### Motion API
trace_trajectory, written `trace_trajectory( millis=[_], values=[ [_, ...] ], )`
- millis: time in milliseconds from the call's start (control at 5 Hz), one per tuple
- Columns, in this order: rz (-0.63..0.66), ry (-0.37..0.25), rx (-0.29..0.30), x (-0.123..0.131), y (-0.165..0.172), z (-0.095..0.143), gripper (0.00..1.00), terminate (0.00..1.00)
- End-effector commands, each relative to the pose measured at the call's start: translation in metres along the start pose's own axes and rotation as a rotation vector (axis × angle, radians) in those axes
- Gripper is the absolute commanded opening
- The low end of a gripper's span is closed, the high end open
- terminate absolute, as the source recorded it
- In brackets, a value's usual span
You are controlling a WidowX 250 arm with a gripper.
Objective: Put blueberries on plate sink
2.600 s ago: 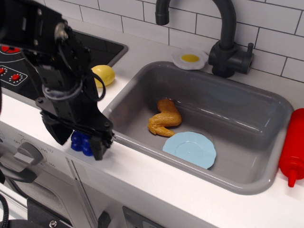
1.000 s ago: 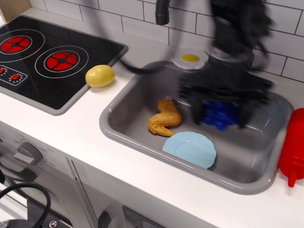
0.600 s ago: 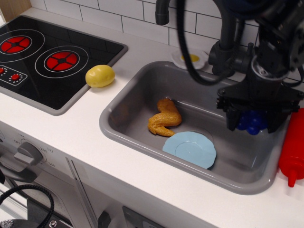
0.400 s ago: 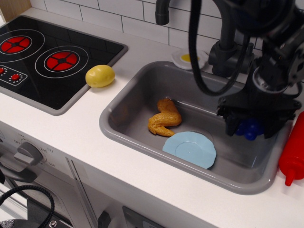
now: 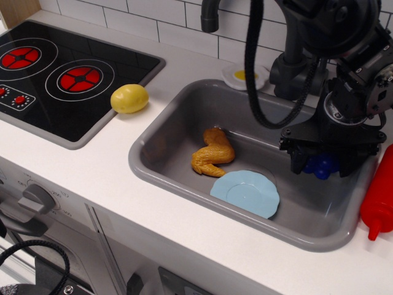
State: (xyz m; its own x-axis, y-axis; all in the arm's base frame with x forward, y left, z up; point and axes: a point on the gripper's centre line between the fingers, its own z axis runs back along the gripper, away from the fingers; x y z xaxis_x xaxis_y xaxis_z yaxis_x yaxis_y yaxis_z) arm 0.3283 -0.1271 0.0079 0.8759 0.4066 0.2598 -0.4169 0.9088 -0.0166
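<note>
The gripper (image 5: 322, 165) pinches the blueberries (image 5: 321, 166), apparently above the sink (image 5: 184, 110); the carry should next go almost straight down into the right side of the sink.

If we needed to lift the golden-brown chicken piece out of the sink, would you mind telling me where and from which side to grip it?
I would grip the golden-brown plastic chicken piece across its thick upper body, coming straight down from above. It lies flat on the grey sink floor, and its curved tail end tapers thin.

A toy kitchen: grey sink (image 5: 184, 120) under a black tap (image 5: 288, 37), red-ringed hob (image 5: 55, 77), white tiled wall (image 5: 184, 24).
</note>
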Motion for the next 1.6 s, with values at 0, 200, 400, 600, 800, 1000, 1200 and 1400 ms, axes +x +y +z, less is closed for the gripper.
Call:
trace_trajectory(
  millis=[0, 200, 400, 600, 800, 1000, 1200, 1400],
  values=[
    [0.013, 0.013, 0.014, 0.004, -0.001, -0.011, 1.0, 0.0],
    [0.009, 0.025, 0.006, 0.002, -0.001, -0.008, 1.0, 0.0],
    [0.018, 0.03, -0.008, 0.002, 0.001, 0.0, 1.0, 0.0],
    [0.027, 0.02, -0.048, 0.006, 0.002, 0.019, 1.0, 0.0],
    [0.049, 0.002, -0.11, 0.014, -0.002, 0.049, 1.0, 0.0],
    [0.053, 0.012, -0.161, 0.02, -0.002, 0.077, 1.0, 0.0],
    [0.053, 0.012, -0.161, 0.02, -0.002, 0.077, 1.0, 0.0],
    [0.053, 0.012, -0.161, 0.02, -0.002, 0.077, 1.0, 0.0]
  ],
)
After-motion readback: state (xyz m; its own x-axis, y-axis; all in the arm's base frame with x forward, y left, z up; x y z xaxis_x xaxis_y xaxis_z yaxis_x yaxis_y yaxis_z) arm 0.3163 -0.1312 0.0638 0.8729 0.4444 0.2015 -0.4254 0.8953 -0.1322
